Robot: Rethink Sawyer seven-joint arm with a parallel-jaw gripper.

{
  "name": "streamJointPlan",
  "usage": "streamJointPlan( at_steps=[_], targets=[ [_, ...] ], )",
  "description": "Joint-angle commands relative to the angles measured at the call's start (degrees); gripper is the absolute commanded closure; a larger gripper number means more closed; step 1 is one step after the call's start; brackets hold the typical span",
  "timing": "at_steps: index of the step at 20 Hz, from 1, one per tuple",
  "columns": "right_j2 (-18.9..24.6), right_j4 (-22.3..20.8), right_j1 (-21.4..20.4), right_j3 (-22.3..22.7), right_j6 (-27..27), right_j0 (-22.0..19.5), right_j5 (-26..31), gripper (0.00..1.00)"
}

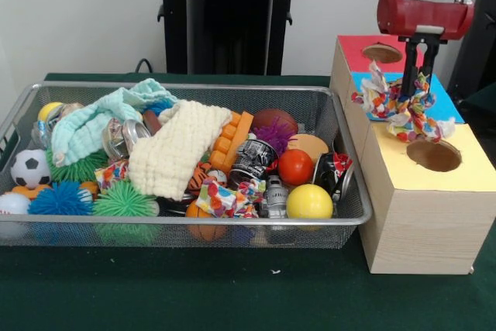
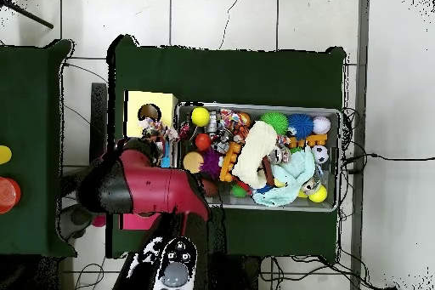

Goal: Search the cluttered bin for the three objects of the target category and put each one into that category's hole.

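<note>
Item in hand: multicoloured crumpled wrapper, pinched between the fingers of the gripper [image 1: 416,75] and hanging over the wooden sorting box [image 1: 422,222], above its blue section [image 1: 449,102]. Red hole [image 1: 382,53] lies behind, yellow hole [image 1: 434,155] in front; the blue hole is hidden by the wrapper. You should centre the dangling ends over the intended opening before releasing, since loose edges may catch on the rim. Similar crumpled wrappers remain in the wire bin [image 1: 353,215].
</note>
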Motion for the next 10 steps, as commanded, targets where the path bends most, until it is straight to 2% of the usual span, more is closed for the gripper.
streamJointPlan(
  at_steps=[1,10],
  targets=[
    [-0.2,3.2,2.7,-1.7,14.4,-0.1,-1.6,1.0],
    [-5.1,5.5,2.7,-5.9,14.5,4.3,5.8,1.0]
  ],
)
